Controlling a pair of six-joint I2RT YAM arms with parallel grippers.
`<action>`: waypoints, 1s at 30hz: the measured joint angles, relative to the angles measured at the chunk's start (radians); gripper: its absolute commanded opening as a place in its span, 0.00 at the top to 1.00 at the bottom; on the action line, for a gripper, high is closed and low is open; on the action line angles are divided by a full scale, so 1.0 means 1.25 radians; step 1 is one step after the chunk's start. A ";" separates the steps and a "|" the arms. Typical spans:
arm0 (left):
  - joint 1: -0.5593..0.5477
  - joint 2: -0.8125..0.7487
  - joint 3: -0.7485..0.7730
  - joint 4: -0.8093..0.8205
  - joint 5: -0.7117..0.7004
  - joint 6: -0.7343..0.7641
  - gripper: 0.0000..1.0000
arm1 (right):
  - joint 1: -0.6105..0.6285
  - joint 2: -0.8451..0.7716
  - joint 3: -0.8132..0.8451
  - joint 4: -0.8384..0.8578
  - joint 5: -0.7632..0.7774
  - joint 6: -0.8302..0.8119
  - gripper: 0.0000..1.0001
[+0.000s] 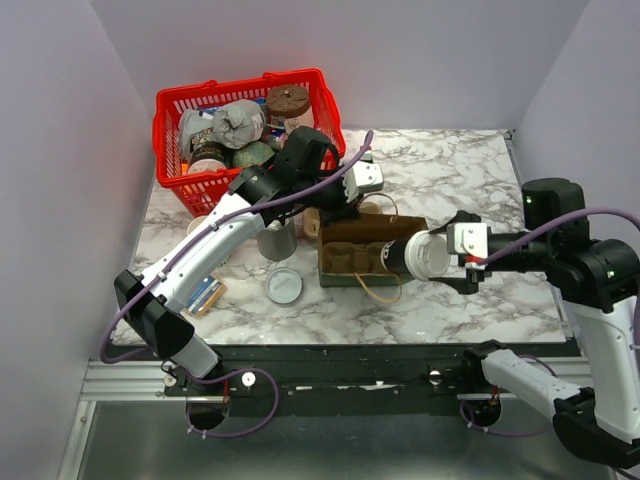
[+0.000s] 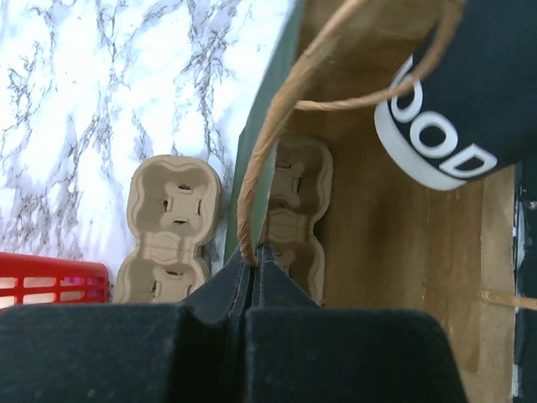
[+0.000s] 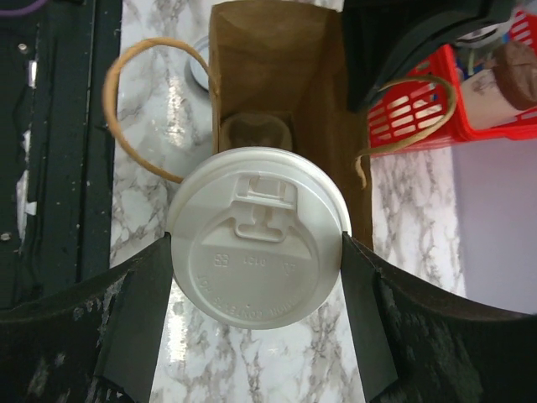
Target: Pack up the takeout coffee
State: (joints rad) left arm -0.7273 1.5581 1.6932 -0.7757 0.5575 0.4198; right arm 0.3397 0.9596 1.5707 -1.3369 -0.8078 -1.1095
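The takeout coffee (image 1: 425, 256) has a round white lid (image 3: 258, 237) and a dark body with white lettering (image 2: 470, 92). My right gripper (image 1: 445, 257) is shut on it just under the lid, a finger (image 3: 147, 311) on each side, and holds it on its side. Its bottom end is in the mouth of the brown paper bag (image 1: 350, 245), which stands upright and opens upward. My left gripper (image 1: 345, 195) is shut on the bag's far twine handle (image 2: 260, 168) and holds the mouth open. A pulp cup tray (image 2: 295, 210) lies inside the bag.
A second pulp tray (image 2: 168, 227) lies behind the bag. A stack of lidless cups (image 1: 277, 240) and a loose flat lid (image 1: 284, 286) sit left of the bag. A red basket (image 1: 165, 150) with several items stands at the back left. The bag's near handle (image 3: 113, 109) sticks out in the air above the marble.
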 measured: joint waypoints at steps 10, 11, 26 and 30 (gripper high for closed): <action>-0.039 -0.018 -0.037 0.026 -0.017 -0.001 1.00 | 0.245 0.031 -0.053 0.071 0.174 0.115 0.99; -0.044 -0.023 -0.040 0.027 -0.020 -0.001 1.00 | 0.285 0.038 -0.061 0.085 0.204 0.127 0.99; -0.064 -0.082 -0.092 0.050 -0.090 -0.027 1.00 | 0.455 0.153 -0.025 0.209 0.484 0.232 0.99; -0.064 -0.115 -0.118 0.073 -0.098 -0.039 1.00 | 0.500 0.138 -0.092 0.225 0.510 0.226 0.99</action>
State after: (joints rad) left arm -0.8078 1.4139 1.5459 -0.6849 0.4347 0.3714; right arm 0.9653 1.1320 1.4551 -1.0557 -0.1699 -0.8265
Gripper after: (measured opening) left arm 0.014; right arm 0.820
